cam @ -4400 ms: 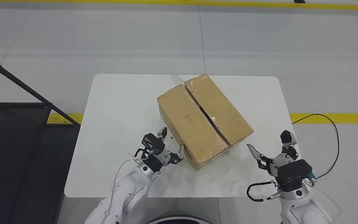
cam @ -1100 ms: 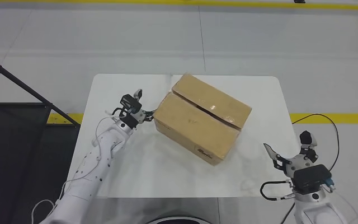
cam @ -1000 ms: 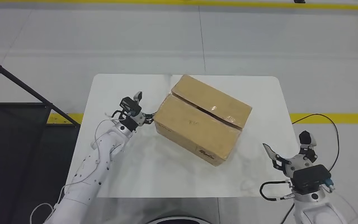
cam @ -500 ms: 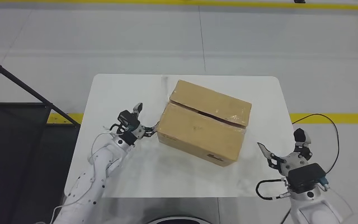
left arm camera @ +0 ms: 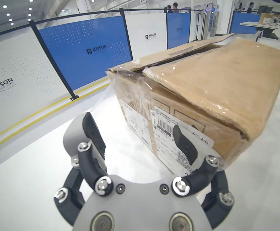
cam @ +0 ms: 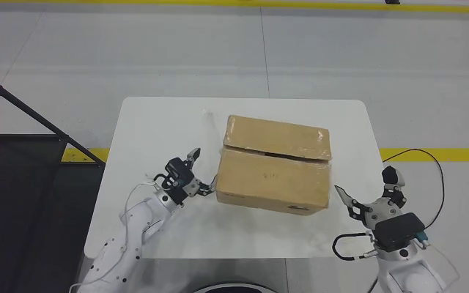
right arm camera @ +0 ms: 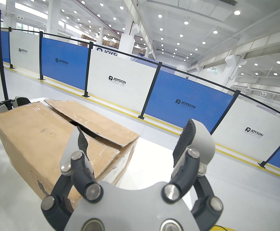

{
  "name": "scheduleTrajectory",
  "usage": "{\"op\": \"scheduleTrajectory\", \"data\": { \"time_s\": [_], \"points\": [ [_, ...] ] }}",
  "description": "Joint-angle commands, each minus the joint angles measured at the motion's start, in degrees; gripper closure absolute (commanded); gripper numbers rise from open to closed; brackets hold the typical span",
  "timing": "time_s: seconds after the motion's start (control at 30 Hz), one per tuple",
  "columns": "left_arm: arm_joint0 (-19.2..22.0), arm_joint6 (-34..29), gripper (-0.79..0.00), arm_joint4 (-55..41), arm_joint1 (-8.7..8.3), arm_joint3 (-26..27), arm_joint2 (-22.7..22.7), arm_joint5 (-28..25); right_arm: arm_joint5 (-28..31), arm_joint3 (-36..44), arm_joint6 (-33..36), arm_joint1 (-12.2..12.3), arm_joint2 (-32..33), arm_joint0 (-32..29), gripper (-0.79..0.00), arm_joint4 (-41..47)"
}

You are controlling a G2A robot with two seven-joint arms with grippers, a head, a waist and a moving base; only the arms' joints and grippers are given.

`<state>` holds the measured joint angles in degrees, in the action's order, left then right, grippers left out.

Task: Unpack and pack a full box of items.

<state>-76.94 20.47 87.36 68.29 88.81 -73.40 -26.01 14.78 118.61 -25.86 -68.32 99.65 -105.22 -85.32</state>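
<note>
Sitting on table (cam: pixel 146 124) | box (cam: pixel 271 165) (flaps down) | left fingers (left arm camera: pixel 94 135) spread, alongside

Lighting is bright and even, from rows of round ceiling lights (right arm camera: pixel 186 22) high above the box (right arm camera: pixel 43 135). The box casts only a faint, soft shadow on the white table (cam: pixel 161 132), and clear tape (left arm camera: pixel 131 75) on its corner shows glare. In both wrist views the fence rail (left arm camera: pixel 76 15) behind the box bows toward the edges.
</note>
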Motion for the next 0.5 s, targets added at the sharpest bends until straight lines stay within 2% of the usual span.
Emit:
{"op": "scheduleTrajectory", "data": {
  "time_s": [0.0, 0.2, 0.33, 0.47],
  "points": [
    [-0.5, -0.2, -0.785, 0.3, -0.06, 0.6, 0.2, -0.3, -0.1, -0.1, -0.1, 0.0, -0.1, 0.1, -0.785, 0.1],
    [-2.0, -1.1, -0.785, 2.2, -0.40, 2.0, -0.1, -0.1, -0.1, -0.6, -0.3, -0.1, -0.1, 0.3, -0.785, 0.5],
    [-2.6, -3.4, -0.785, 1.3, -0.52, 1.8, -2.5, 4.2, 0.1, -1.0, -0.2, -0.1, -0.1, 0.5, -0.785, 0.7],
    [-1.0, -7.0, -0.785, 2.6, -0.60, -0.2, -4.5, 8.9, 0.3, -1.5, 0.0, -0.1, 0.0, 0.9, -0.785, 1.0]
  ]
}}
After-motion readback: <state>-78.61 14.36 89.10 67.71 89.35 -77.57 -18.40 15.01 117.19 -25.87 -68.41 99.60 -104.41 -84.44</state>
